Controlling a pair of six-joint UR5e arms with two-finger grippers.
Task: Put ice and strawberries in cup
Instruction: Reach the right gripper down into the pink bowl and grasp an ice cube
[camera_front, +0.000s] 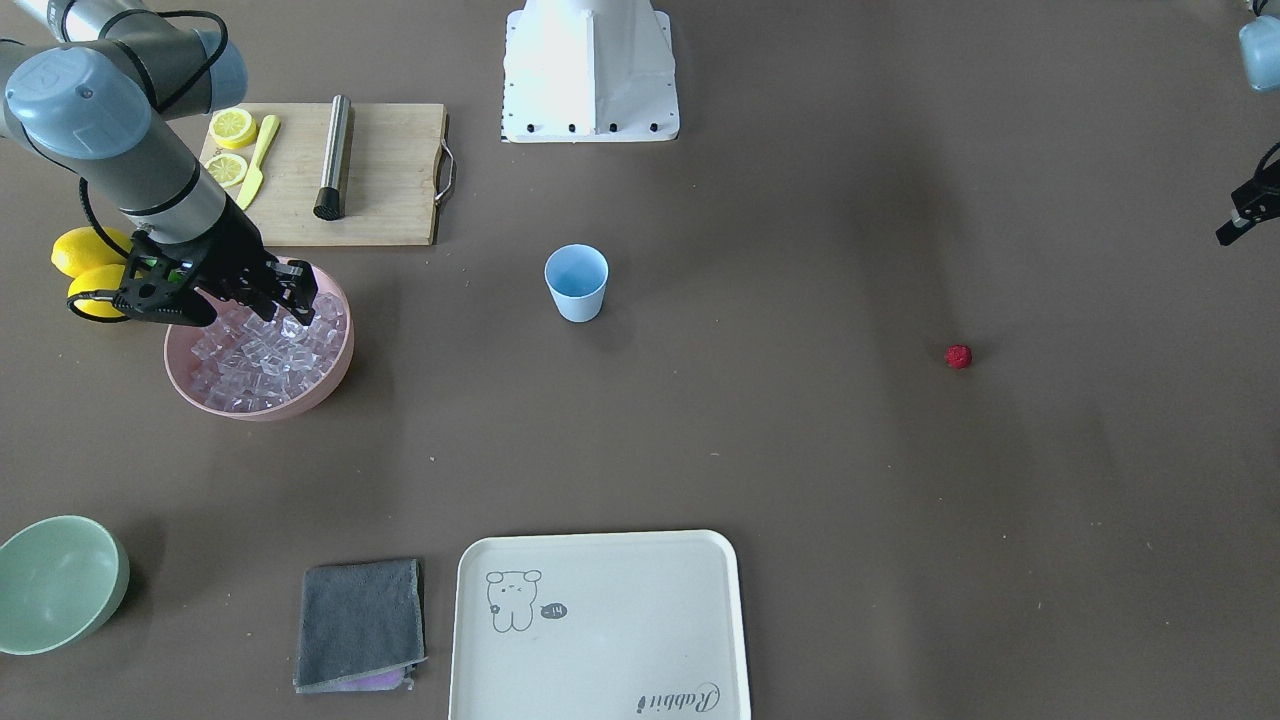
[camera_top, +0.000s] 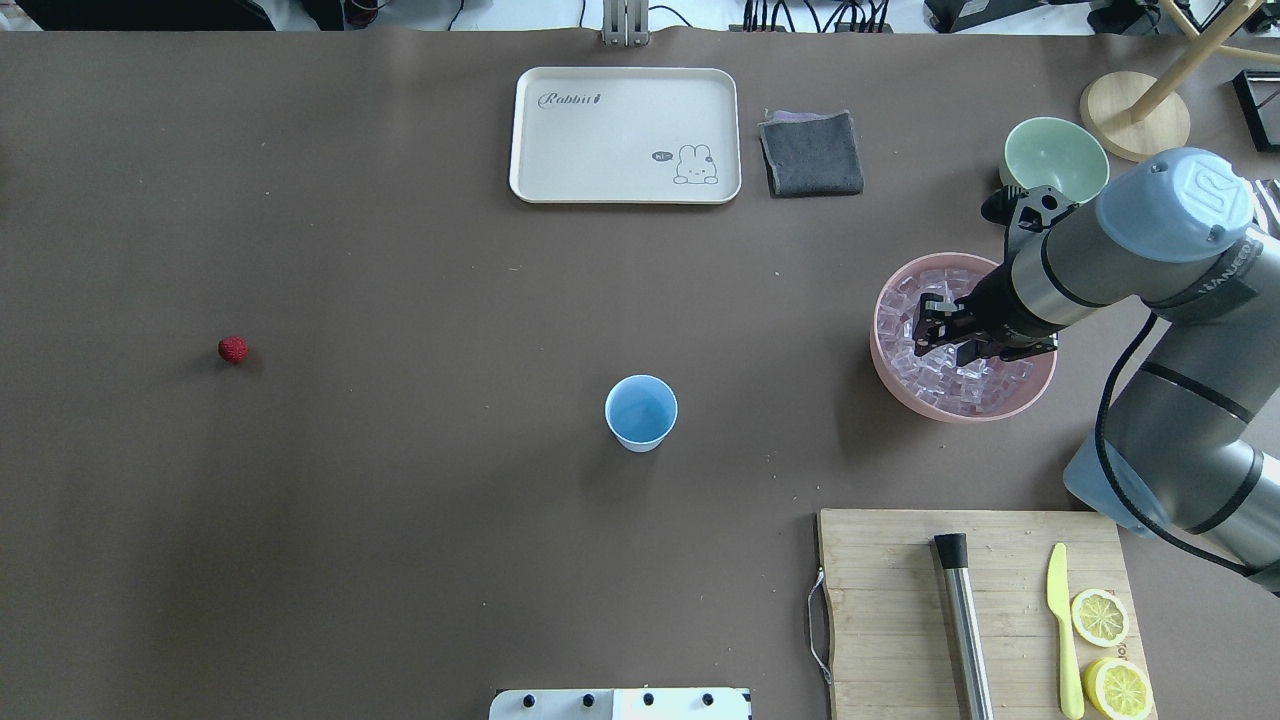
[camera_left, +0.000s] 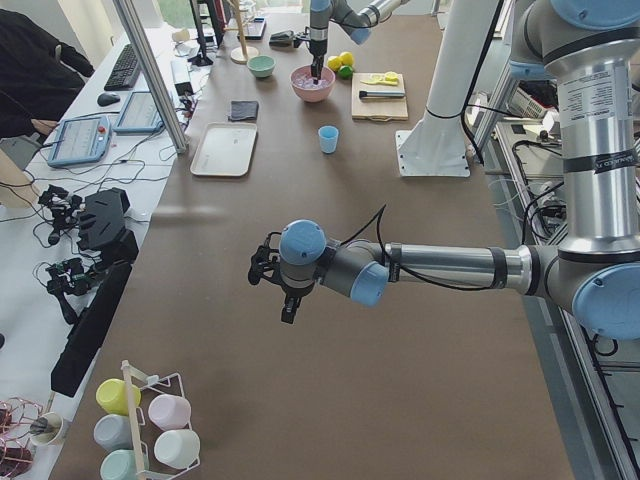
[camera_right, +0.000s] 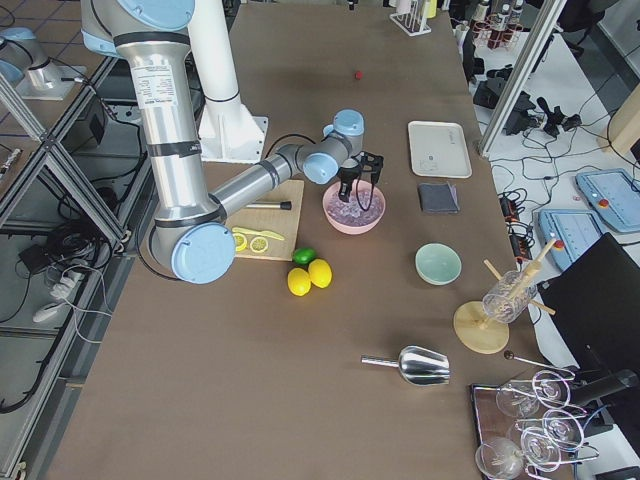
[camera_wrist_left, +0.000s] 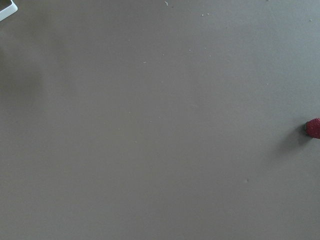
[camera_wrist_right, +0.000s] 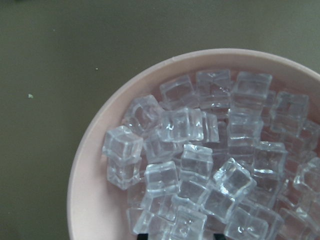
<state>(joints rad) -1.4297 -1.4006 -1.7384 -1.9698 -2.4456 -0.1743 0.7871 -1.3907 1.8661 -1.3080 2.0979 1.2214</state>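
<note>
The ice (camera_wrist_right: 200, 165) is a pile of clear cubes filling the pink bowl (camera_top: 900, 385). My right gripper (camera_top: 938, 325) hangs over the bowl, open, its fingertips down at the cubes; the exterior right view shows the two fingers spread apart. The light blue cup (camera_top: 641, 412) stands upright at the table's middle and looks empty. One red strawberry (camera_top: 233, 349) lies alone on the table far to the left; it also shows at the right edge of the left wrist view, strawberry (camera_wrist_left: 314, 128). My left gripper (camera_front: 1240, 215) is only partly in view, high above the table; whether it is open or shut I cannot tell.
A wooden cutting board (camera_top: 900, 620) carries a metal rod (camera_top: 965, 630), a yellow knife (camera_top: 1062, 620) and lemon halves (camera_top: 1100, 617). Whole lemons (camera_front: 85, 250) lie by the bowl. A green bowl (camera_top: 1055, 160), grey cloth (camera_top: 812, 153) and white tray (camera_top: 625, 135) sit along the far edge.
</note>
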